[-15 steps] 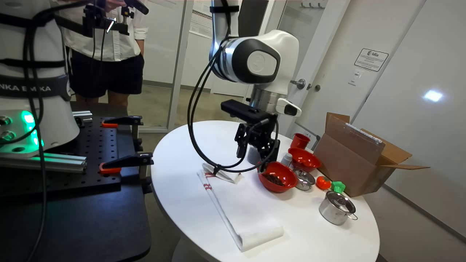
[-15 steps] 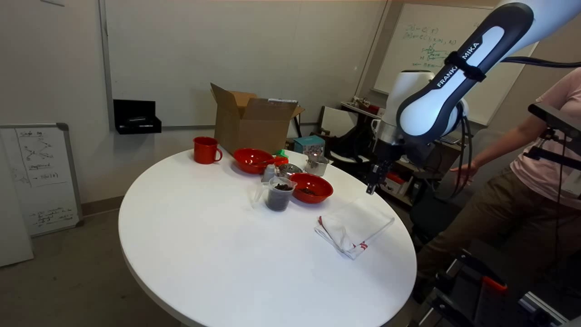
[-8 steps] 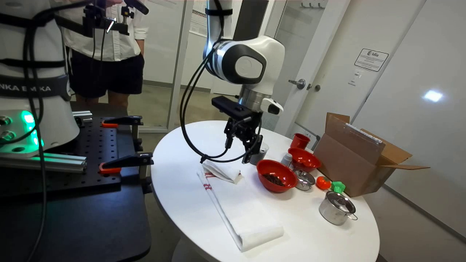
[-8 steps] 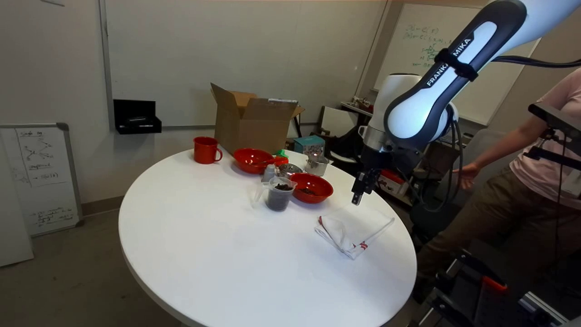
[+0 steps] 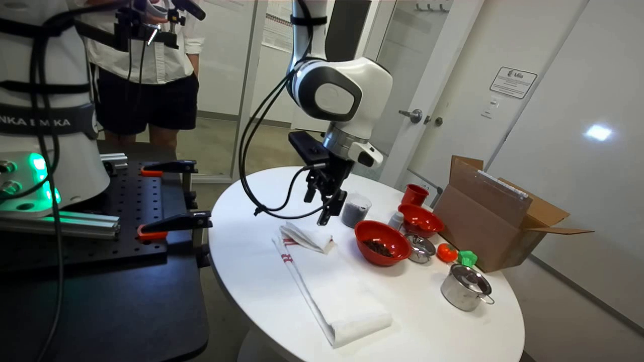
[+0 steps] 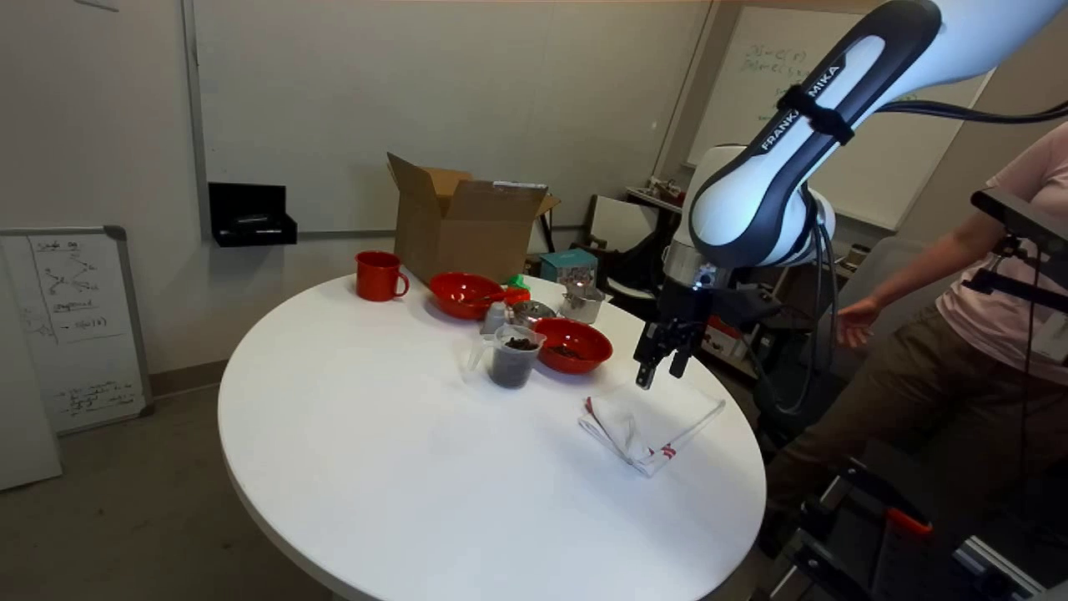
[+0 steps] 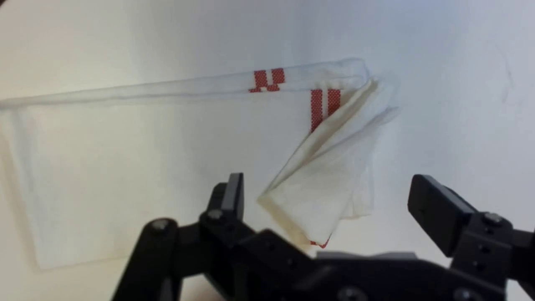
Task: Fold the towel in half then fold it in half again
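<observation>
The towel (image 5: 337, 291) lies on the white round table as a long white strip. It is in both exterior views, also here (image 6: 667, 421). In the wrist view the towel (image 7: 167, 154) has red stripes near one end, and that end's corner is folded over in a crumpled flap. A narrow lower layer shows along one long edge. My gripper (image 5: 316, 208) is open and empty, above the table near the flap end. It also shows in an exterior view (image 6: 662, 377). In the wrist view the flap lies between the spread fingers (image 7: 327, 183), below them and apart.
A red bowl (image 5: 370, 230) with dark bits and a clear measuring cup (image 5: 356, 211) stand close beside the towel and gripper. Farther back are another red bowl (image 6: 459, 292), a red mug (image 6: 378, 275), a metal pot (image 5: 464, 289) and a cardboard box (image 5: 483, 216).
My gripper has moved away from beside the red bowl to near the towel's flap end and has turned, so both fingers now show in both exterior views. The towel has not moved.
</observation>
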You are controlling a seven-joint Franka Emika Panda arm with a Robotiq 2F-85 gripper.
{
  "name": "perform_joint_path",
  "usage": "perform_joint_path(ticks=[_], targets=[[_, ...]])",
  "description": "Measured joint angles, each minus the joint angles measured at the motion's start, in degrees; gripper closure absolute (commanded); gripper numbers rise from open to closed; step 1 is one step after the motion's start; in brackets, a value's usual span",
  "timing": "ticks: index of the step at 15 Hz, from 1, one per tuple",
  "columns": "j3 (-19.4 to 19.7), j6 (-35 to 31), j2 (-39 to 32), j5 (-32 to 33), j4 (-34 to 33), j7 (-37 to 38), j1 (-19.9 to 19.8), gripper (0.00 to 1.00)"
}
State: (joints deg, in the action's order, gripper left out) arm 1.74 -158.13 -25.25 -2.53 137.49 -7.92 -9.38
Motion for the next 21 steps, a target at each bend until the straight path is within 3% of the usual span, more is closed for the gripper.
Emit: perform_joint_path(ticks=[10,18,19,20,21], targets=[[-4.97,-0.65,-5.81,-15.08,-2.17,6.19,-3.15,0.0],[-7.16,-6.45,-8.71,-17.35,-2.46,6.19,-4.54,0.0],[-7.62,-6.99,-9.37,-17.39,-2.51,6.19,-4.91,0.07],[-8.14,-7.51,-10.05,-17.42,-2.55,6.19,-5.33,0.26],[-8.72,-8.16,-10.76,-17.42,-2.64,6.19,-5.83,0.33]])
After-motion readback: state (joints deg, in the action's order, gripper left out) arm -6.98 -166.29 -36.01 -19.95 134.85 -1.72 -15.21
